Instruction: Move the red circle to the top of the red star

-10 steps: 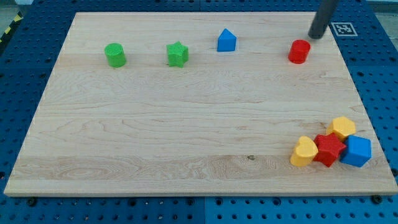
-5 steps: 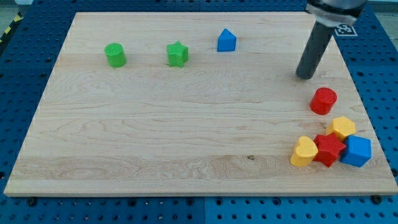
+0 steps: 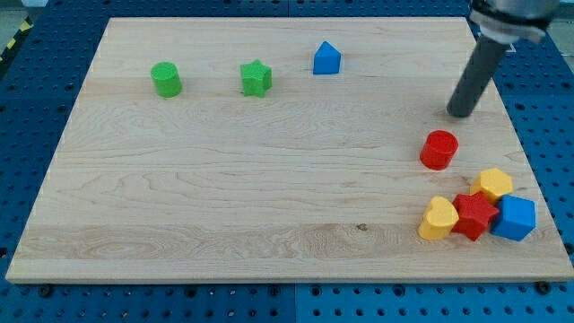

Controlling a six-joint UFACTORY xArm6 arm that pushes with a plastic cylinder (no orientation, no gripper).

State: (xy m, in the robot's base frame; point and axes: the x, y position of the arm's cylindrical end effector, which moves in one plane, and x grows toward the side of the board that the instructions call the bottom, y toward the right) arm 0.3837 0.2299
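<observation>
Board: pale wooden table top (image 3: 269, 179) on a blue perforated base.
Red circle: red circle (image 3: 439, 149) stands toward the board's right edge, about mid-height, up and to the view's left of the cluster in the bottom-right corner — apart from it, not touching.
Red star: red star (image 3: 474, 215) sits in that corner cluster, wedged between the yellow heart (image 3: 439, 219) on its left and the blue cube (image 3: 515, 218) on its right, with a second yellow block (image 3: 493, 185) touching its upper right.
My tip: my tip (image 3: 461, 113) rests near the right edge, just above and to the right of the red circle, with a small gap showing; a position from which a push would send the circle down or leftward, I judge.
Fingers: none — the arm ends in a plain rod, so nothing opens, closes or grips.
Progress: circle near the star's upper side but off to the left; placement looks unfinished.
Bystanders: green cylinder (image 3: 166, 79), green star (image 3: 256, 78) and blue house-shaped block (image 3: 326, 58) line the top edge, well clear.
</observation>
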